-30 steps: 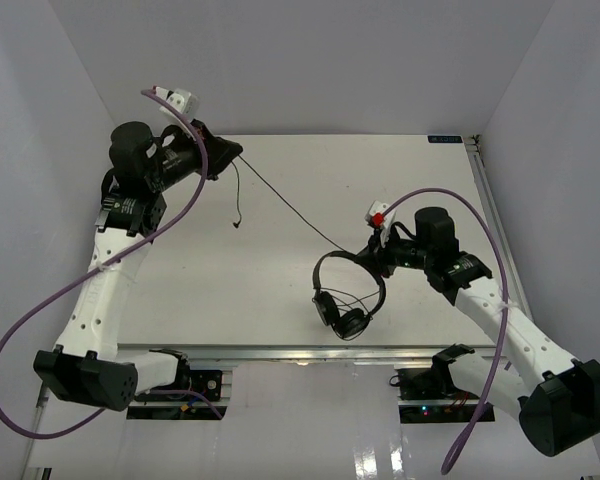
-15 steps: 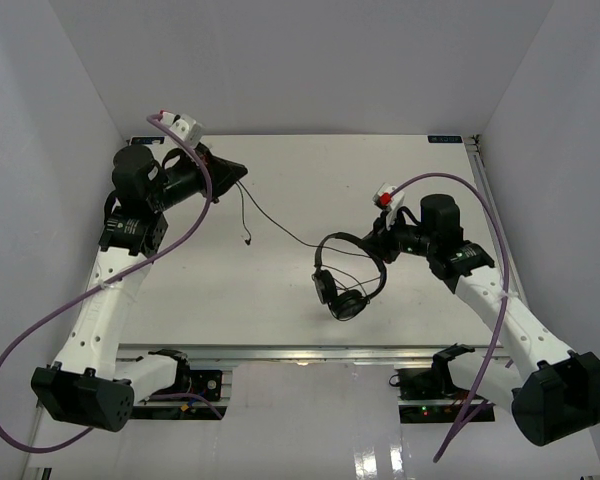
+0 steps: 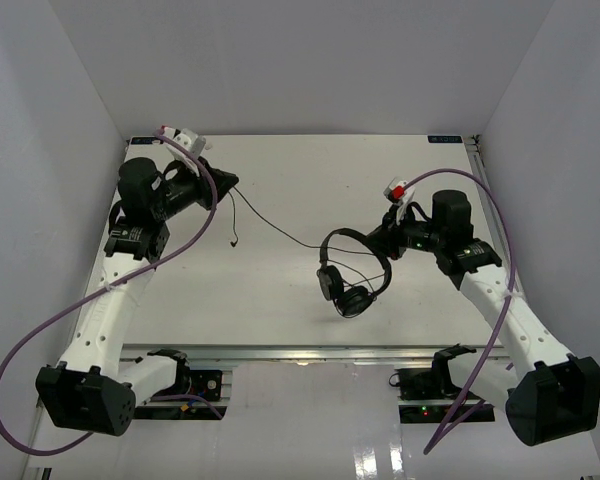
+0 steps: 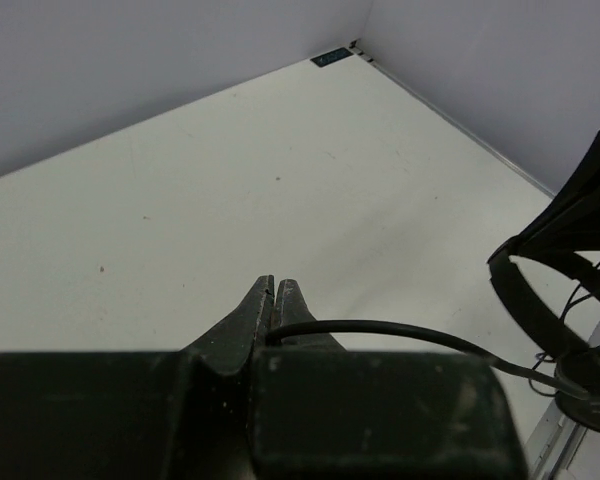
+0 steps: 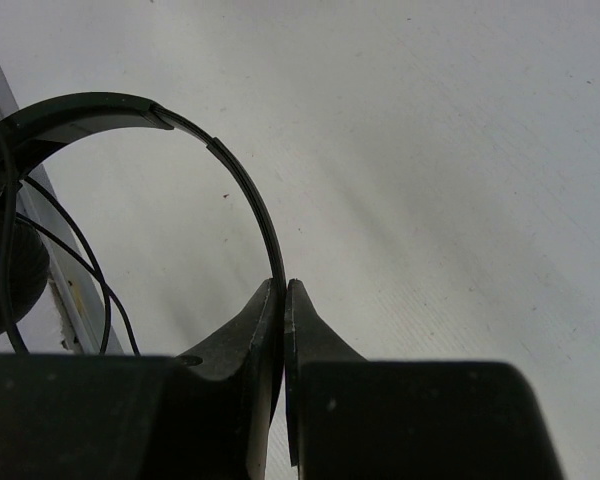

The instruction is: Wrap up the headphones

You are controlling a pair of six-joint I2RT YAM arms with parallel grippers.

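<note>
The black headphones [image 3: 352, 272] hang from my right gripper [image 3: 382, 243], which is shut on the thin headband [image 5: 242, 188]. Their two earcups [image 3: 354, 299] sit on the near side, with loops of cable across them. The thin black cable [image 3: 280, 229] runs from the headphones back-left to my left gripper [image 3: 229, 180], which is shut on it. Its free end with the plug [image 3: 232, 241] dangles below that gripper. In the left wrist view the cable [image 4: 400, 328] comes out of the shut gripper [image 4: 277, 286] toward the headphones [image 4: 555, 240] at the right edge. In the right wrist view the right gripper [image 5: 283, 287] is shut on the headband's edge.
White walls enclose the white table [image 3: 310, 180] on the left, back and right. A metal rail [image 3: 310, 352] runs along the near edge between the arm bases. Thick purple robot cables [image 3: 490, 220] loop beside each arm.
My right gripper has carried the headphones a little right and back. My left gripper has come down with the cable, and the plug end has shifted with it.
</note>
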